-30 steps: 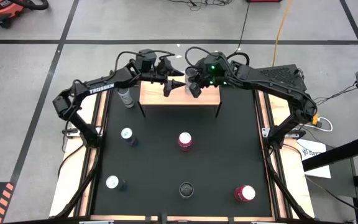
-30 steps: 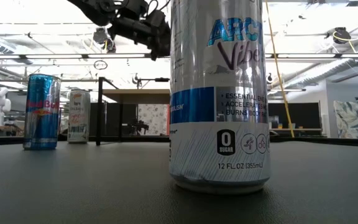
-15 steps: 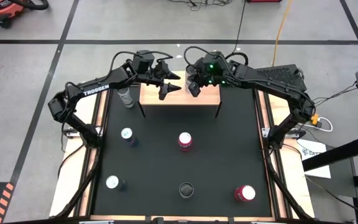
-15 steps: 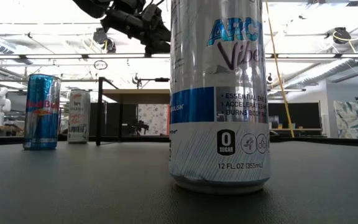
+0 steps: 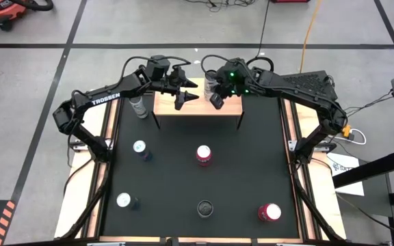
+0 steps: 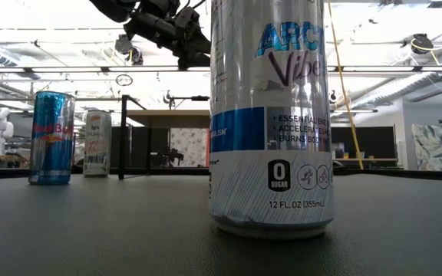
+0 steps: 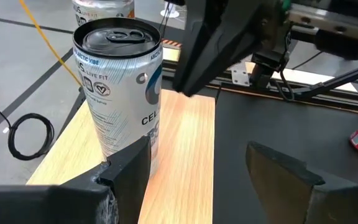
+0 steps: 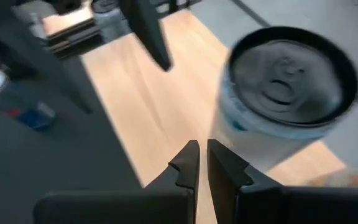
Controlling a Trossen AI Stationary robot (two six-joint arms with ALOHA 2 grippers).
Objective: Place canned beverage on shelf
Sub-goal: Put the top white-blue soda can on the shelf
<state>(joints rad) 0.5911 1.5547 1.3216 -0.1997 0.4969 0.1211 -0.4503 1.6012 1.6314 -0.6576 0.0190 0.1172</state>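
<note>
A silver beverage can [image 7: 117, 93] stands upright on its base on the light-wood shelf [image 5: 197, 108] at the table's far side, toward the shelf's far edge; its top shows in the high view [image 5: 210, 83] and the right wrist view [image 8: 288, 93]. My left gripper [image 7: 194, 149] hovers open over the shelf just left of the can, with only the board between its fingers. My right gripper [image 8: 202, 146] is shut and hovers above the shelf beside the can, holding nothing.
Several more cans stand on the black table: a blue one [image 5: 140, 149], a maroon one [image 5: 203, 154], a silver one [image 5: 124, 200], a black-topped silver one [image 5: 204, 208] and a red one [image 5: 269, 212]. Another silver can [image 5: 139, 106] stands left of the shelf.
My left gripper has drawn back slightly from the can toward the table's left and tipped up a little, staying open. My right gripper has turned a little at the wrist over the shelf. The can stands still on the board.
</note>
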